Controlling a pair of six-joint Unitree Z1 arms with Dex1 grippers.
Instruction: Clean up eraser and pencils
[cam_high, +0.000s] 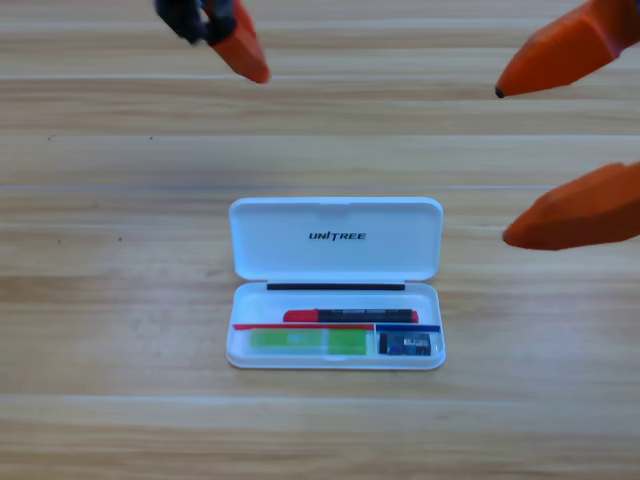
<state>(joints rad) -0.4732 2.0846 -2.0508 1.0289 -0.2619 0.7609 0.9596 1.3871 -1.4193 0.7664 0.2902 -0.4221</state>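
In the high view, the only one you have, you look straight down on a wooden table (100, 300). The right gripper (502, 165) enters large from the upper right edge, its two orange jaws spread wide apart with nothing between them. The left gripper (238, 45) sits at the top edge, left of centre; only one orange jaw tip shows, so you cannot tell how far it is open, and nothing appears to be held.

Below and to the left of your right gripper, well apart from it, lies the white case (335, 240), its lid thrown back flat. Below the left gripper, further down the table, is the same case. Inside the tray, the black pencil (350, 316) with red cap lies along the back. In front of it rest a thin red-and-blue pencil (305, 341) and a flat green item, and beside that, in the corner nearest your right gripper, sits the eraser (405, 344).

All four items seem already stowed, so closing the lid looks like what remains. Expect the pencils to be light, stiff and prone to rolling; grip mid-shaft. The eraser is likely small, grippy and slightly soft. The lid looks thin and light: nudge its far edge gently.
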